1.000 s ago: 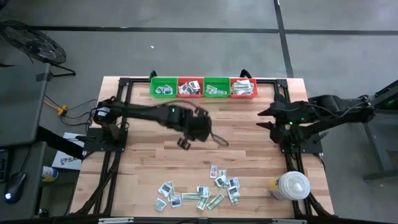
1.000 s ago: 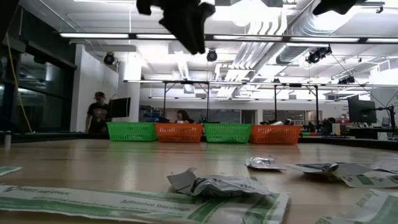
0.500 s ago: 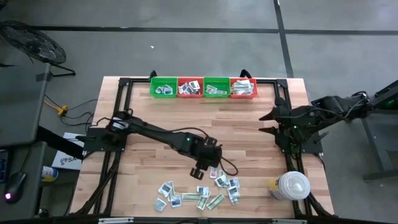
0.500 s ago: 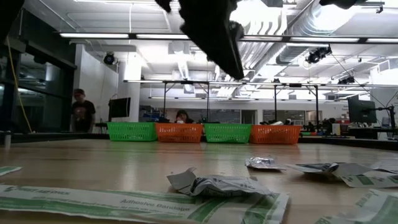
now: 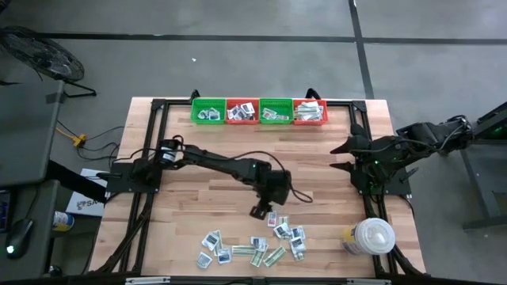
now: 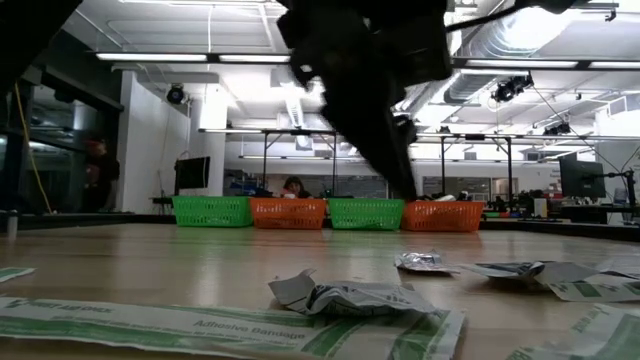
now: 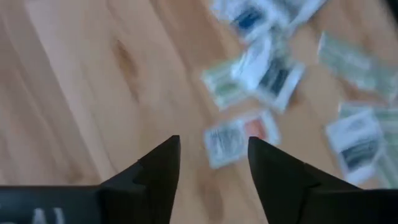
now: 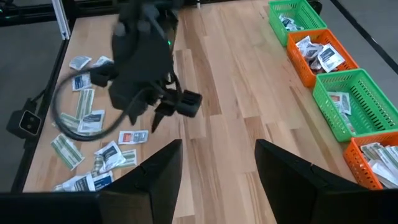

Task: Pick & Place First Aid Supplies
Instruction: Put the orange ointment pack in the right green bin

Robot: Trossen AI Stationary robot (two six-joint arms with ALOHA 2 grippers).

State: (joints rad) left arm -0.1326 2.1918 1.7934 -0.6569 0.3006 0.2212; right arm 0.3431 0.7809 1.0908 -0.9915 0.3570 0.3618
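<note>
above the packets [image 5: 255, 245], left gripper [image 5: 260, 210] open, empty

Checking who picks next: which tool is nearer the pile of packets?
Left. The left tool hangs open at the pile of packets' far edge; the right tool waits off by the table's right side, well away.

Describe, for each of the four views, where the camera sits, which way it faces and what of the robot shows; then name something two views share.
High view: above the table, looking straight down; both arms show, the left gripper over the loose packets.
Low view: at tabletop height, facing the four baskets; a dark arm hangs above.
Left wrist view: on the left wrist, looking down past its open fingers at packets.
Right wrist view: on the right wrist, looking across the table past its fingers at the left arm.
Shared: high and right wrist views both show baskets and packets.
</note>
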